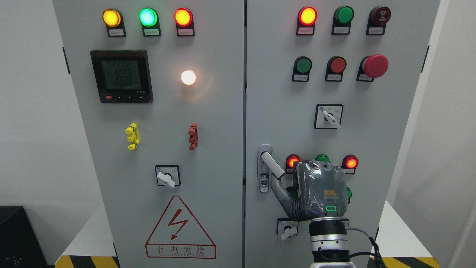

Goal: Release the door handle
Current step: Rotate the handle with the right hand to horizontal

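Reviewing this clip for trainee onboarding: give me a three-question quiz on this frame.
1. True or false: the right hand is beside the door handle on the right door.
2. The emergency stop button is which colour? A) green B) red C) yellow
3. Fill in: the handle's lever is swung out and points toward the lower ____.

Key: 1 true; 2 B; 3 right.
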